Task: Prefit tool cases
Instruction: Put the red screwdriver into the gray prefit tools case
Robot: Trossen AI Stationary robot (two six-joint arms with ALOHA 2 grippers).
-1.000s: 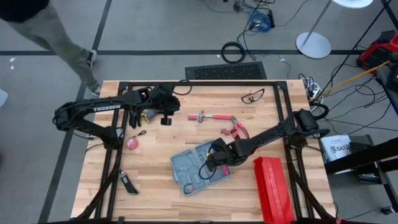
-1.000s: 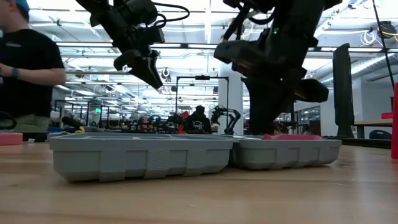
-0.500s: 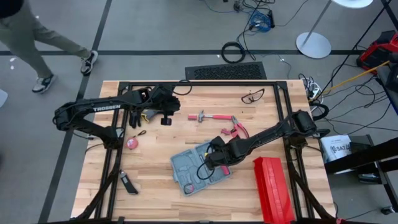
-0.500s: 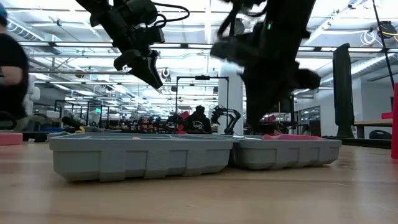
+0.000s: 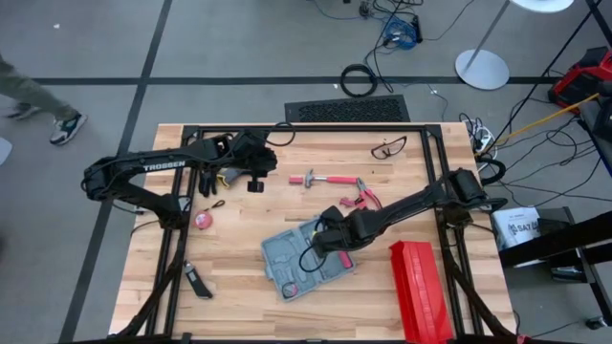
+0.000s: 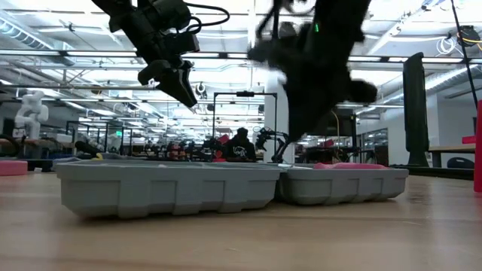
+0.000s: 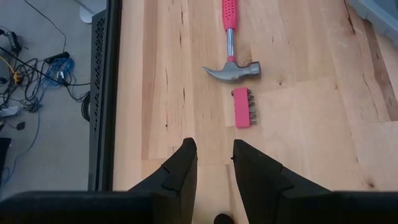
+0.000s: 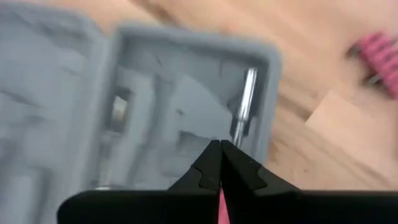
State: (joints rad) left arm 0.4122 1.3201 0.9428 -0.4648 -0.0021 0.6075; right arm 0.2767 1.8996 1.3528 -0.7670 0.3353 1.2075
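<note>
The blue-grey tool case (image 5: 308, 256) lies open and flat on the table, with grey moulded slots inside (image 8: 155, 106). A metal shaft (image 8: 243, 106) lies in one slot, and a pink part rests in the right half (image 6: 348, 164). My right gripper (image 5: 326, 235) (image 8: 219, 163) hovers shut over the case's far right part, clear of its rim in the low view (image 6: 309, 113). A pink sliver shows behind its fingertips. My left gripper (image 7: 214, 149) (image 5: 254, 180) waits open above the table's far left, with the hammer (image 7: 232, 65) and a pink bit holder (image 7: 242, 107) ahead of it.
A long red ribbed box (image 5: 417, 279) stands to the right of the case. Red pliers (image 5: 363, 199) and the hammer (image 5: 325, 179) lie beyond it, with glasses (image 5: 387, 146) farther back. A pink tape measure (image 5: 203, 220) and a knife (image 5: 198, 282) are at the left.
My right gripper has risen off the case's right half and moved a little toward the table's left and far side, blurred by motion. The pink part stays in the case. A person at the room's left has walked out of the low view.
</note>
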